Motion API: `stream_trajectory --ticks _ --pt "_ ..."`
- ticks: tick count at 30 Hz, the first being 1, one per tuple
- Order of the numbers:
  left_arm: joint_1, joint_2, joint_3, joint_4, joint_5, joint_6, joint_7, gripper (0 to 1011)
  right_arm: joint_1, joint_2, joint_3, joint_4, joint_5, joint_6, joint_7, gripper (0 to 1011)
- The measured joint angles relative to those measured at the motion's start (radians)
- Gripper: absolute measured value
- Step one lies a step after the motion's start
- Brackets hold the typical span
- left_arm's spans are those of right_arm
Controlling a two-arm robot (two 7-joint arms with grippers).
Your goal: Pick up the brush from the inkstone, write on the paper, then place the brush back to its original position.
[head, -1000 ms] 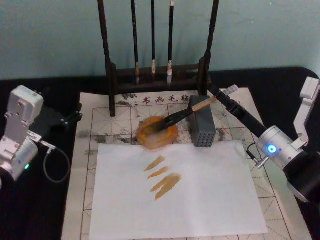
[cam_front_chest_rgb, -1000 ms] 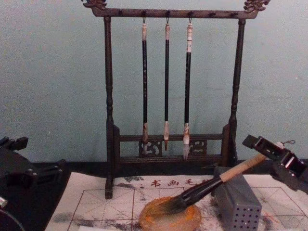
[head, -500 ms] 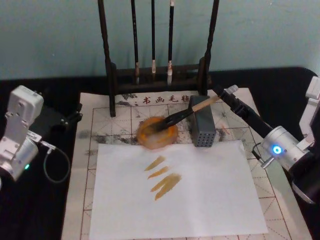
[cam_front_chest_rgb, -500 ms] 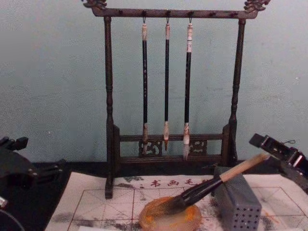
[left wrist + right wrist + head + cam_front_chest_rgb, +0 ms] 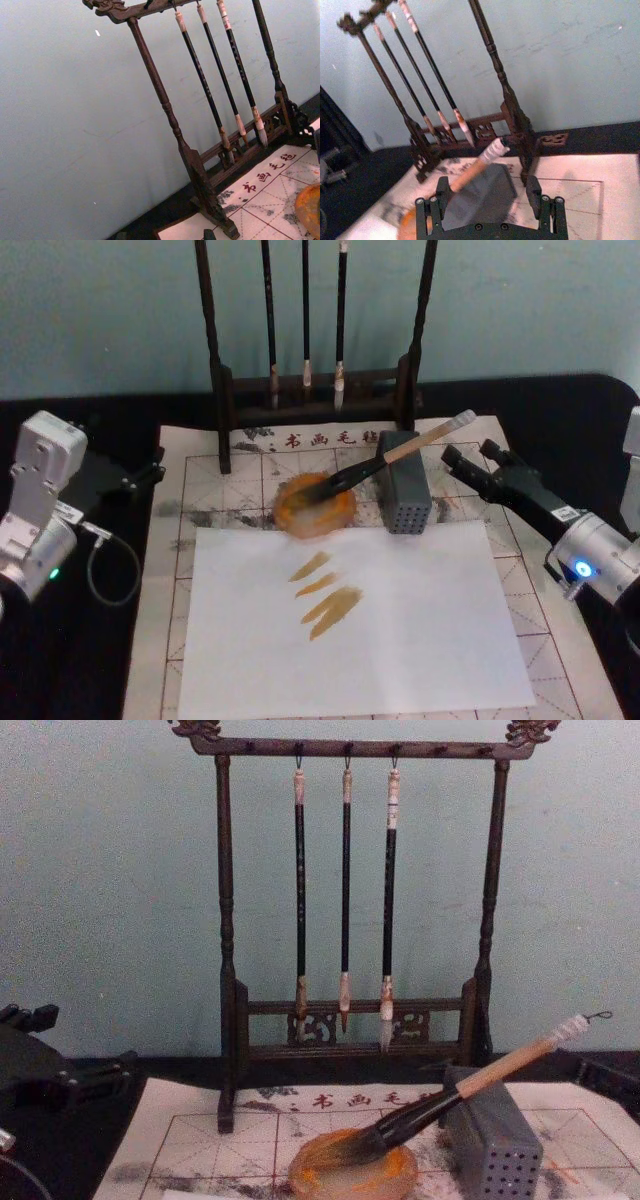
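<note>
The brush (image 5: 385, 460) leans from inkstone (image 5: 315, 505) onto the grey block (image 5: 403, 495); right hand (image 5: 478, 462), mid-right, spread open and empty.

We see a calligraphy practice station set up for a robot, probably in a lab or studio corner. A dark wooden brush rack (image 5: 350, 920) stands against a plain pale blue-green wall (image 5: 110, 870), with three slim brushes (image 5: 345, 890) hanging from its top bar. On the black tabletop (image 5: 560, 410) lies a gridded practice mat (image 5: 200, 490) printed with red characters, and on it a white sheet (image 5: 400, 640) with ochre strokes. White robot arm housings (image 5: 40, 500) flank the workspace.
</note>
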Motion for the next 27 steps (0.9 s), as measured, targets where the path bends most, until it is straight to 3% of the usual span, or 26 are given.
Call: stream_trajectory --ticks 6,12,20,27 --pt "0.000 0.000 0.000 0.000 0.000 0.000 0.000 1001 -0.023 0.026 -0.008 -0.021 -0.141 -0.077 -0.090 1000" --pt "0.000 0.000 0.000 0.000 0.000 0.000 0.000 1001 -0.029 -0.002 -0.005 -0.019 -0.245 -0.130 -0.216 1000" --pt "0.000 0.000 0.000 0.000 0.000 0.000 0.000 1001 -0.038 -0.055 0.017 -0.022 -0.294 -0.122 -0.343 1000" --pt "0.000 0.000 0.000 0.000 0.000 0.000 0.000 1001 -0.037 -0.084 0.032 -0.020 -0.315 -0.107 -0.384 1000"
